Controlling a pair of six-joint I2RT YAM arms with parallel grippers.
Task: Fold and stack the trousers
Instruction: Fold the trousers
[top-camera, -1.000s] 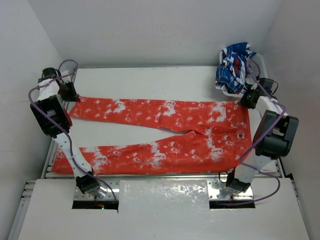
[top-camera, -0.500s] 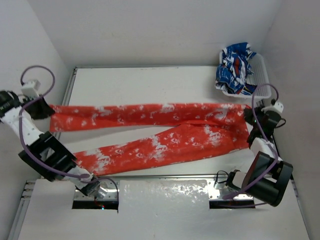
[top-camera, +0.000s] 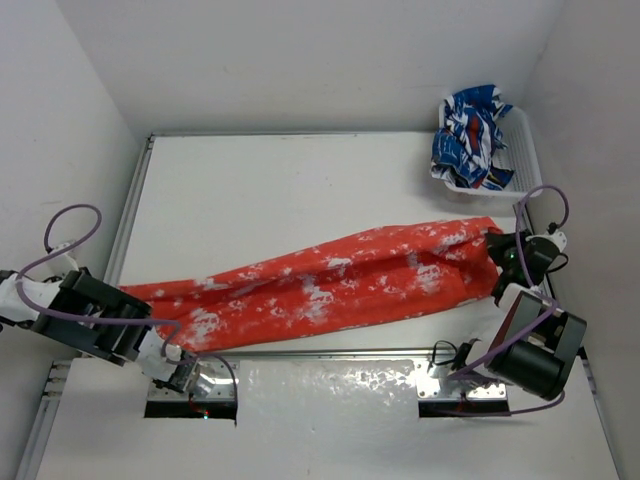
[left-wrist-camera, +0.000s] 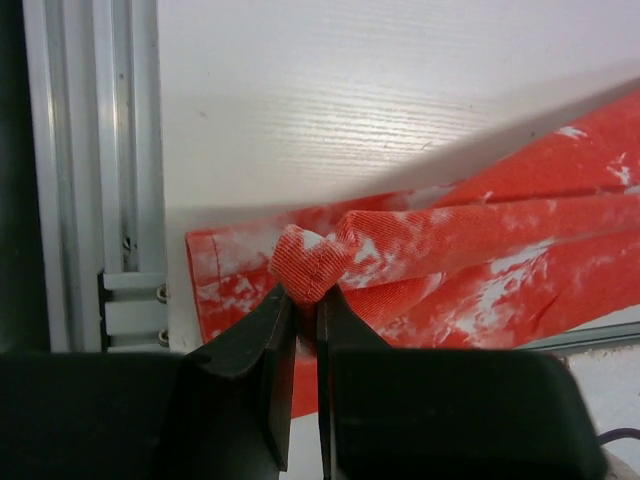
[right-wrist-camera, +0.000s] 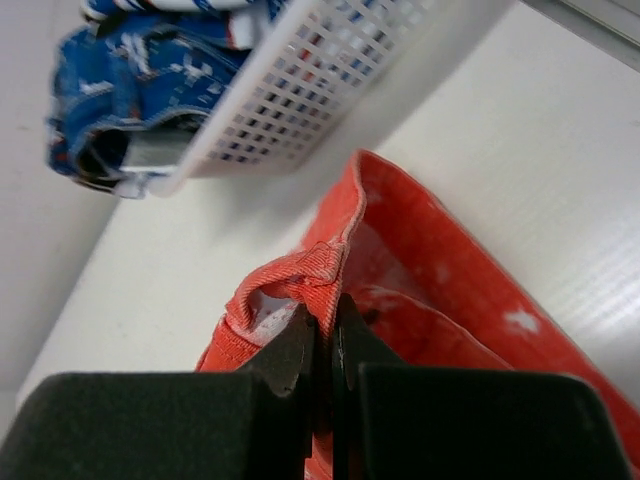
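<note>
The red-orange, white-speckled trousers lie as one long diagonal band across the near part of the table, the far leg brought over the near one. My left gripper is at the band's left end, shut on a bunched leg hem that sits just above the lower leg's hem. In the left wrist view the gripper pinches that fabric between its tips. My right gripper is at the waist end, shut on the waistband. The right wrist view shows the gripper clamping that folded edge.
A white mesh basket stands at the back right corner with a blue, white and red patterned garment in it, close to the right gripper. An aluminium rail runs along the table's left edge. Another rail borders the front edge.
Both arms pulled their held ends toward the near edge. The far leg swung over the near leg, so the spread trousers became one narrow diagonal band.
</note>
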